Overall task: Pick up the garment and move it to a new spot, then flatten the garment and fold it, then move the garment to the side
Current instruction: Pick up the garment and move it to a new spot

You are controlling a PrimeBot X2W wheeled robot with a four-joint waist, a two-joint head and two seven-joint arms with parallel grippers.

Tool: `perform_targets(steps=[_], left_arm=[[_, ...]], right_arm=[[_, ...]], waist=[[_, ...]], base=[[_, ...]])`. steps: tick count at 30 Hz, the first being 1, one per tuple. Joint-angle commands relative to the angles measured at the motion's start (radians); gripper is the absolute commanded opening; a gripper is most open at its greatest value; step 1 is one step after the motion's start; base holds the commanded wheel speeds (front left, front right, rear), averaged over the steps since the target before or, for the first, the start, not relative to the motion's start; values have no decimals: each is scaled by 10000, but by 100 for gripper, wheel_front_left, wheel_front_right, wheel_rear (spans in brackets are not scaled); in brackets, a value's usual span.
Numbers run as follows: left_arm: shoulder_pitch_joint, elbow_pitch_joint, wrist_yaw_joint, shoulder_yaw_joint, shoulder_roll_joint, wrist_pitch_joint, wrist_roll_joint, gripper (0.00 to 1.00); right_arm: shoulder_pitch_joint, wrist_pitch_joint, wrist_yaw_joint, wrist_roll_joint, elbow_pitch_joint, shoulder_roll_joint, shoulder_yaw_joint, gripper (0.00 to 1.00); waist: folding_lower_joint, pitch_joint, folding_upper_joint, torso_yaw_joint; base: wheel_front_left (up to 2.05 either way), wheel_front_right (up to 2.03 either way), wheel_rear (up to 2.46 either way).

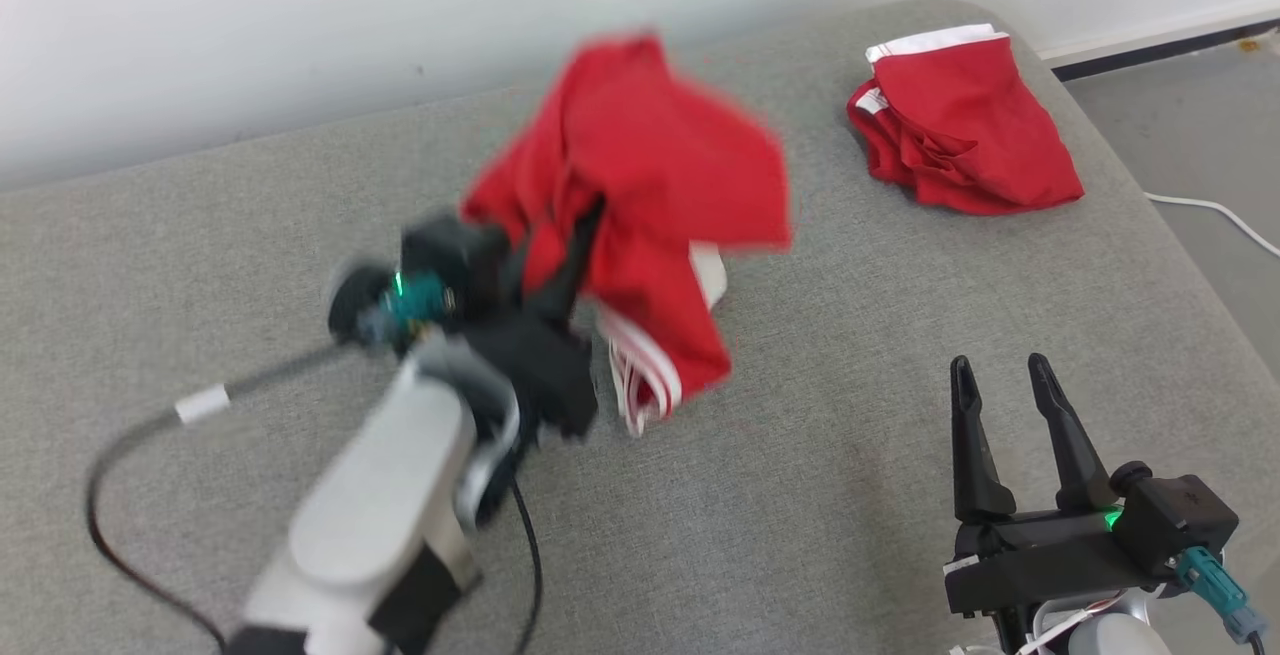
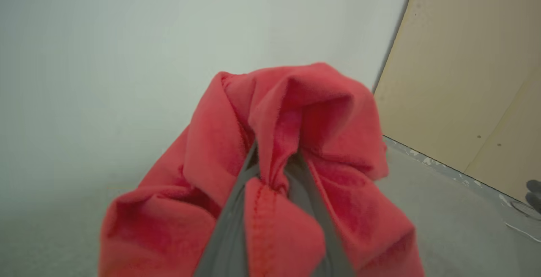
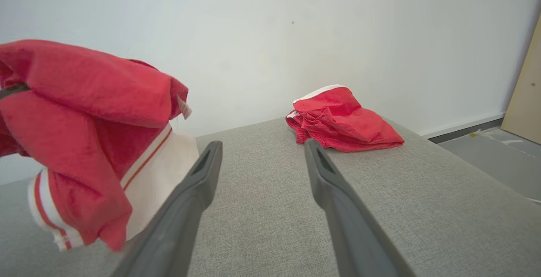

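Red garment [image 1: 650,165] is held up over the grey cushion [image 1: 850,435], near 12 o'clock in the head view, its white-striped hem hung low. Left gripper [image 1: 580,235] is pinched narrow on a bunched fold. Right gripper [image 1: 1000,365], at 5 o'clock, is spread wide, empty. Second red piece [image 1: 960,125] is laid at 2 o'clock.

The garment [image 1: 660,175] is red with white striped trim, the second garment [image 1: 965,130] likewise, the cushion [image 1: 820,495] grey

Between hanging garment [image 1: 650,185] and folded pile [image 1: 960,125], grey surface [image 1: 820,495] seems open.
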Motion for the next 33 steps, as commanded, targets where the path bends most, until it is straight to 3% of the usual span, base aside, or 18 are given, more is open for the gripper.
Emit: perform_targets(steps=[1, 6, 8, 17, 27, 33], left_arm=[[200, 41, 69, -2, -58, -136, 2, 0], [1168, 634, 30, -564, -292, -306, 54, 2], [1205, 738, 19, -746, -358, -434, 176, 100], [986, 95, 170, -494, -294, -979, 304, 100], [2294, -1913, 989, 1338, 1146, -1026, 591, 100], [3500, -2885, 1210, 2281, 1559, -1025, 867, 100]], right_arm=[[73, 0, -26, -20, -12, 11, 2, 100], [110, 0, -26, -19, -2, 26, 20, 100], [122, 0, -26, -41, 3, 26, -36, 100], [292, 1, -26, -146, -27, -102, -305, 100], [540, -1, -26, -198, -78, -201, -408, 100], [630, -1, -26, -264, -61, -264, -425, 100]], waist=[[0, 19, 1, 23], [0, 57, 1, 186], [0, 48, 1, 296], [0, -399, 1, 1158], [0, -806, 1, 2183], [0, -968, 1, 2557]], base=[[0, 0, 0], [0, 0, 0], [0, 0, 0], [0, 0, 0], [0, 0, 0], [0, 0, 0]])
